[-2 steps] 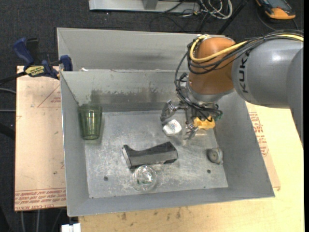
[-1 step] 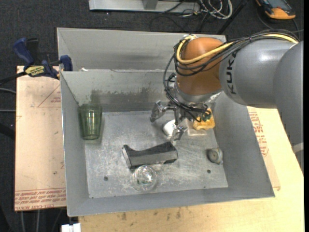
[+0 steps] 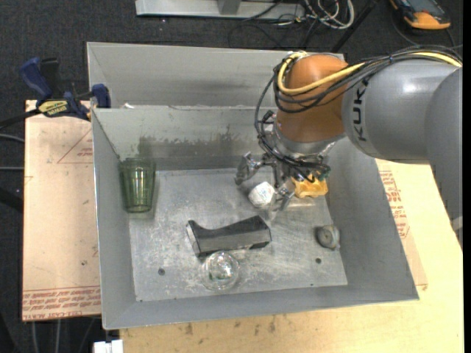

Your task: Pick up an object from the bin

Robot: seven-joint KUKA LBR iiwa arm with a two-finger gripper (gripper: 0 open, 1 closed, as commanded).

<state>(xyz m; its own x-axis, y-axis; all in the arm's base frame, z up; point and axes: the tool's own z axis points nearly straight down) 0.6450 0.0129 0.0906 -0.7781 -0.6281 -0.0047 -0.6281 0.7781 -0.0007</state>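
1. Sensibly, the step in hand looked to be closing on the white crumpled lump [image 3: 261,194], which lay on the floor in the right half of the grey metal bin [image 3: 110,197]. To do it well, the two-finger gripper [image 3: 265,184] would have needed to sit centred over the lump. It would also have needed to be low enough for its tips to pass the widest part before squeezing, since a light, rounded wad could slip sideways.
2. The claw appeared spread, with one metal finger [image 3: 246,169] on the lump's left and the other on its right. The lump lay between them, and nothing looked pinched. Whether either tip touched it could not be told.
3. A small yellow-orange block [image 3: 315,187] lay just beside the claw on its right, near enough that a closing finger might have caught it.
4. Towards the front lay a black wedge-shaped object [image 3: 229,235], its right end near the lump, with a clear glass ball [image 3: 221,268] just beside it.
5. A small grey roundish piece [image 3: 327,235] lay apart to the right, and a green translucent cup [image 3: 137,185] stood upright, well apart by the left wall.
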